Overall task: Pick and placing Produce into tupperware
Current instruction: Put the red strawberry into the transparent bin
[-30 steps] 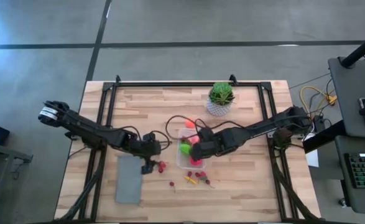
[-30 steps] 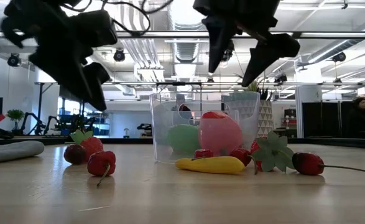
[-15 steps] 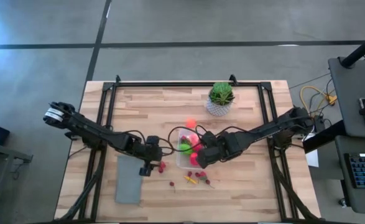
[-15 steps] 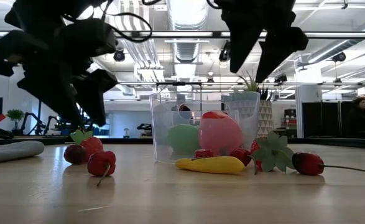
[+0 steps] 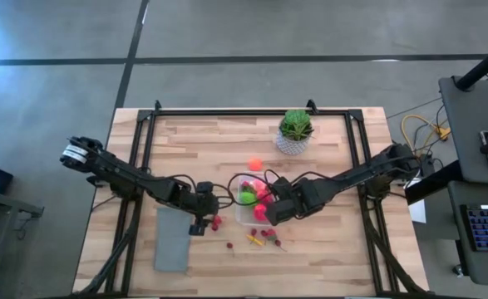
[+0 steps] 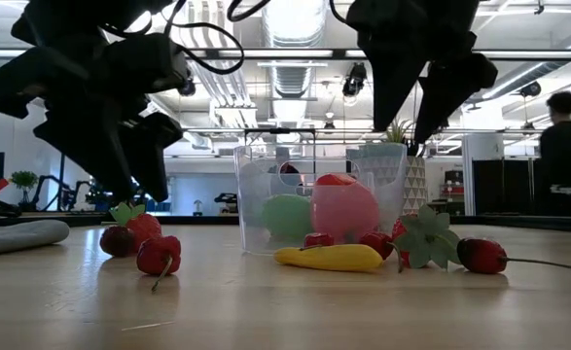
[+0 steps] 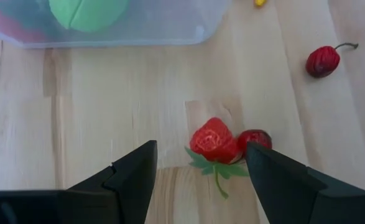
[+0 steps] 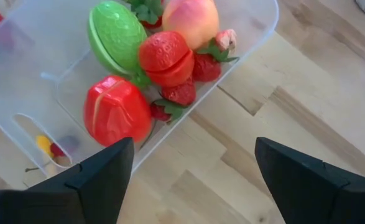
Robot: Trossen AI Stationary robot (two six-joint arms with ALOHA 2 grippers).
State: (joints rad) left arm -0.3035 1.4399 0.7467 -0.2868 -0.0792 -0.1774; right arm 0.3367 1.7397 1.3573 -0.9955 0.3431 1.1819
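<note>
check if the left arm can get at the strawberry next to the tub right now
Probably yes. The left gripper hovers just above the strawberry with its fingers open on either side; only a small cherry touches it, and the tub sits apart.

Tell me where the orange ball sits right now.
In the high view the orange ball lies on the bare table, just beyond the tupperware and toward the potted plant.

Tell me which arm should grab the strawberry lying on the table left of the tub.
Left. Its tool hangs open right over the strawberry, nothing between its fingers. The right tool is open over the tub, farther away.
</note>
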